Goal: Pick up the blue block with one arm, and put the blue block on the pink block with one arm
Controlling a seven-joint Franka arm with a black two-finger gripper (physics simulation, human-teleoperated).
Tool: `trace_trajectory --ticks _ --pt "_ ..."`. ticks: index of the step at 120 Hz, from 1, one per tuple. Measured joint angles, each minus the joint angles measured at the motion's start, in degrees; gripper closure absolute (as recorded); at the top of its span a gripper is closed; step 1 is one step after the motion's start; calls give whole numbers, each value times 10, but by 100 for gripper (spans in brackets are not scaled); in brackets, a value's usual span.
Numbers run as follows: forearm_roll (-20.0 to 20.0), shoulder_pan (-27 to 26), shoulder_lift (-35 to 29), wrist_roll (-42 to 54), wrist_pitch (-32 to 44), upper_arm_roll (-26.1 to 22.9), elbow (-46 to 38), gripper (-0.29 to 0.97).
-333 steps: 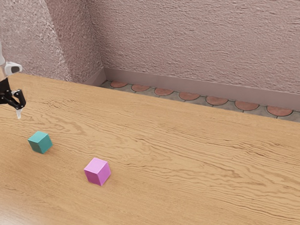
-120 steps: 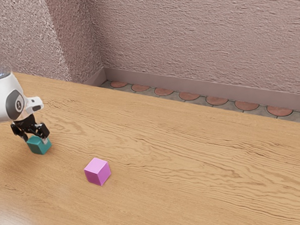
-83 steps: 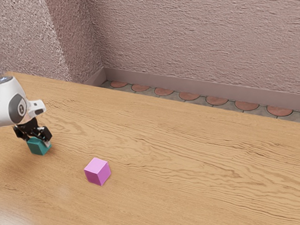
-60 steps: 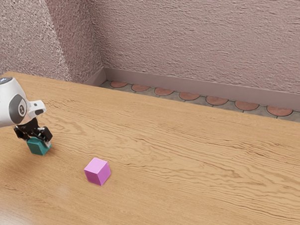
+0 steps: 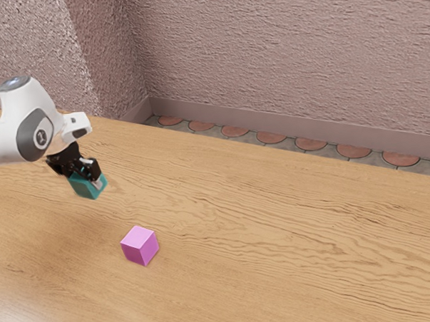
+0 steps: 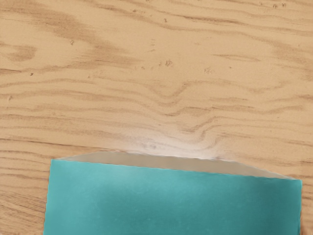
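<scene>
My black gripper (image 5: 86,178) is shut on the teal-blue block (image 5: 90,186) and holds it a little above the wooden table, at the exterior view's left. The pink block (image 5: 139,245) lies on the table below and to the right of the held block in that view, well apart from it. In the wrist view the blue block (image 6: 171,198) is a large teal face just under my hand, with bare wood grain beyond it.
The wooden table (image 5: 275,222) stretches wide to the exterior view's right. A rough pinkish wall (image 5: 281,51) with a baseboard and a strip of tiled floor (image 5: 307,144) runs behind the table's far edge.
My gripper came down around the blue block, shut on it, and has now lifted it off the table, up and toward the exterior view's right. The pink block has not moved.
</scene>
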Motion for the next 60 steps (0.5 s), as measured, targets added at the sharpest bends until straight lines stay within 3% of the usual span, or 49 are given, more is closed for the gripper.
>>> trace_trajectory --ticks 12,21,60 --pt "2 -33 -57 -35 -4 -13 -40 35" --pt "3 -24 -83 -58 -13 -23 -52 35" --pt "3 -47 -66 -158 -44 -88 -61 33"
